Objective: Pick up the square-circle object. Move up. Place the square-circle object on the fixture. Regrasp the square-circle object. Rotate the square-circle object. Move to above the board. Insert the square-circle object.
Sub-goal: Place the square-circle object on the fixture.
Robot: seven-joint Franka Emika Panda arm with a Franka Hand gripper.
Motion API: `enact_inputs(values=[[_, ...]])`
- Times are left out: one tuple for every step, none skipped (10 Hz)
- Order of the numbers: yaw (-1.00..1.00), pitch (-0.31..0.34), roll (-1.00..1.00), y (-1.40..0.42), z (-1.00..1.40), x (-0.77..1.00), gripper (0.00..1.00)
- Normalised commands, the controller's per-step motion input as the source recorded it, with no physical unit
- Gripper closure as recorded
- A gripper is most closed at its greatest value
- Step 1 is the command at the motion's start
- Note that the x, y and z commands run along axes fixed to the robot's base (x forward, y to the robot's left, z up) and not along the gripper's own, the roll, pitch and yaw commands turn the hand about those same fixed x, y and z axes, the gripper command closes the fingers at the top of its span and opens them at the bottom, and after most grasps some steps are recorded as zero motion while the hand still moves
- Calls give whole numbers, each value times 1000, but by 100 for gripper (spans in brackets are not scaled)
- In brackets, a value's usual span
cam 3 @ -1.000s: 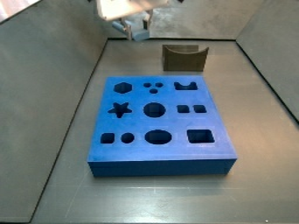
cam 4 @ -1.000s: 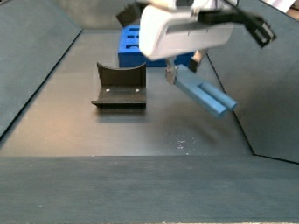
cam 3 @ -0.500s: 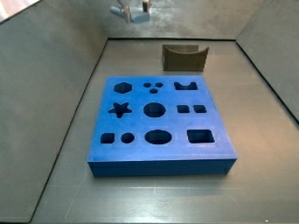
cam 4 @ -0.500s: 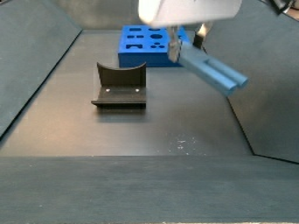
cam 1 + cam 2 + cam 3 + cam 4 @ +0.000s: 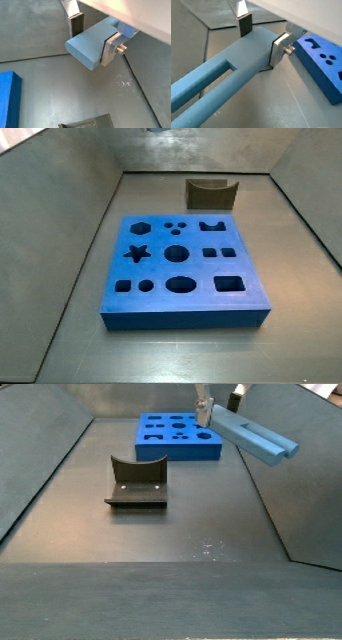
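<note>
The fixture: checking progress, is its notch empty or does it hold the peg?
Empty. The fixture stands bare on the floor; the square-circle object is aloft, clamped in the hand.

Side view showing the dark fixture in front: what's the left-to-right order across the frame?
Dark olive-brown notched fixture → bright-blue board with cut-out holes → gripper, top of frame → light grey-blue square-circle peg it holds.

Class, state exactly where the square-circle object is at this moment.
The square-circle object is clamped in the gripper, raised off the floor in a side view, beside the board and apart from the fixture.
</note>
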Motion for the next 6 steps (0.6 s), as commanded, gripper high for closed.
enact_inputs(values=[[-1000, -35, 35, -399, -47, 1000, 100], [-1000, -35, 39, -320, -48, 1000, 100], [-1000, -31, 42, -262, -47, 1000, 100], [-1000, -25, 47, -220, -45, 1000, 100], [-1000, -17, 54, -171, -46, 1000, 100], [-1000, -4, 68, -125, -47, 1000, 100]])
